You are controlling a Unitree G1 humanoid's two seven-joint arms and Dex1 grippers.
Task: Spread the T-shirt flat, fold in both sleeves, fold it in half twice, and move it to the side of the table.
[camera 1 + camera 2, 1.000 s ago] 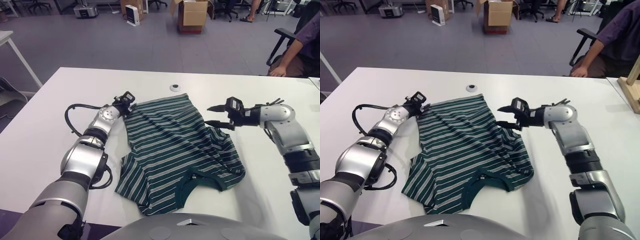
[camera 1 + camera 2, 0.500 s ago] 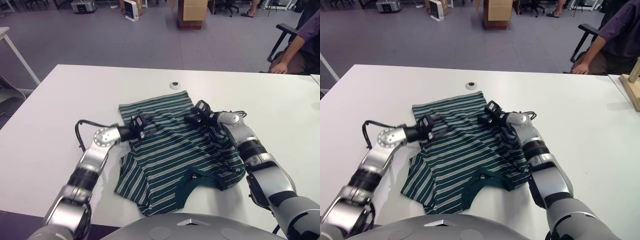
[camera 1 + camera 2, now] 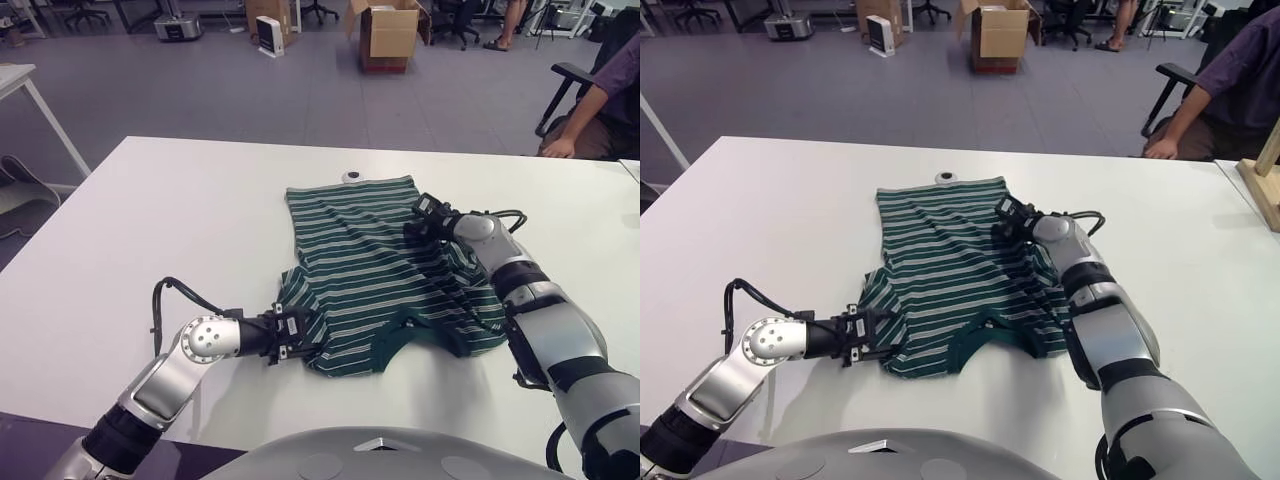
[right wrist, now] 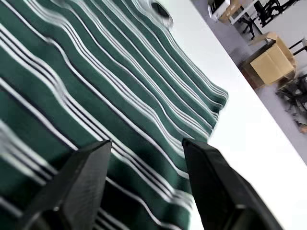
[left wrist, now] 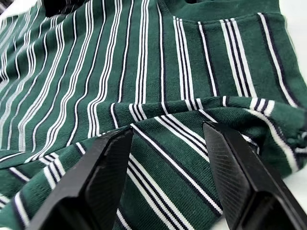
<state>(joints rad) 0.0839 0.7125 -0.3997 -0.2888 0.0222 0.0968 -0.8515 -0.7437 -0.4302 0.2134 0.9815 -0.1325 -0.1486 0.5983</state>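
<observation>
A green T-shirt with white stripes lies rumpled on the white table, its hem toward the far edge and its collar toward me. My left gripper is low at the shirt's near left corner. In the left wrist view it stands open, with a raised fold of fabric between its fingers. My right gripper rests at the shirt's right edge, near the far right corner. The right wrist view shows it open just above the striped cloth.
A small round disc is set in the table just beyond the hem. A wooden frame stands at the table's right edge. White table surface spreads to the left and right of the shirt. A cardboard box sits on the floor behind.
The left gripper has moved from the shirt's far left corner to its near left corner. The right gripper came in onto the right edge. The shirt now lies narrower and farther from me.
</observation>
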